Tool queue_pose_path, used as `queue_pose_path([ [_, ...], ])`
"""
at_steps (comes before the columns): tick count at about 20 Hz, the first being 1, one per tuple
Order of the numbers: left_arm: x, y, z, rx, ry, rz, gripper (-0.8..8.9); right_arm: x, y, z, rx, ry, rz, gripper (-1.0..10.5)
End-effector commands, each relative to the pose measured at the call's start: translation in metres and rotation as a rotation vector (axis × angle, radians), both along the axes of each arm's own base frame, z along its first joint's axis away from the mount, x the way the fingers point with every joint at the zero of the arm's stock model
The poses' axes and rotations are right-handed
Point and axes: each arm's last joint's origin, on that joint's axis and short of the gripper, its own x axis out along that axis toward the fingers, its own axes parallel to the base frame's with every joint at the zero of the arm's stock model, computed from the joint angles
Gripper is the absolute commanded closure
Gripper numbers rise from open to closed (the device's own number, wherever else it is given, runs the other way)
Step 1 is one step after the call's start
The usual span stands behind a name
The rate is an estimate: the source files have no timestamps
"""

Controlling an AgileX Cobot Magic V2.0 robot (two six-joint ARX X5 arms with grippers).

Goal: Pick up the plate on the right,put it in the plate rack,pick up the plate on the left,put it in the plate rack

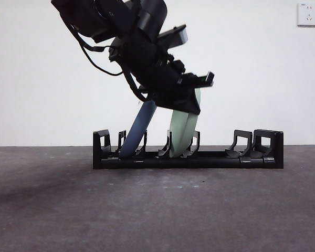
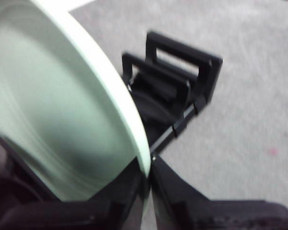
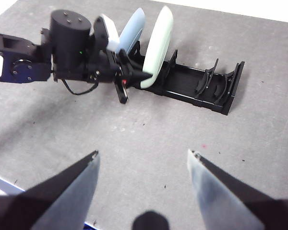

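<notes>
The black plate rack (image 1: 215, 160) lies across the table. A blue plate (image 1: 139, 128) leans in a slot near its left end. A pale green plate (image 1: 182, 134) stands in a middle slot, its lower edge between the dividers. My left gripper (image 1: 193, 104) comes down from the upper left and is shut on that plate's top rim. In the left wrist view the green plate (image 2: 53, 110) fills the left part of the picture, its rim pinched between the jaws (image 2: 149, 191), with the rack's end (image 2: 182, 62) beyond. My right gripper (image 3: 143, 160) hangs open and empty, high above the table and away from the rack (image 3: 201, 93).
Two free slots remain at the rack's right end (image 1: 252, 144). A white wall socket (image 1: 308, 14) sits at the upper right. The left arm's dark body (image 3: 62, 48) stretches beside the blue plate (image 3: 133, 28) and green plate (image 3: 157, 45).
</notes>
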Motion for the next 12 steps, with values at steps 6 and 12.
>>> queue_pose_path([
  [6, 0.0030, 0.0017, -0.0104, 0.075, -0.004, 0.055, 8.19, -0.0010, -0.0001, -0.0028, -0.003, 0.029, 0.003, 6.3],
  [12, -0.0010, -0.0025, -0.0111, 0.074, 0.010, 0.026, 7.00, -0.0011, 0.0001, -0.0028, 0.001, 0.030, 0.008, 6.3],
])
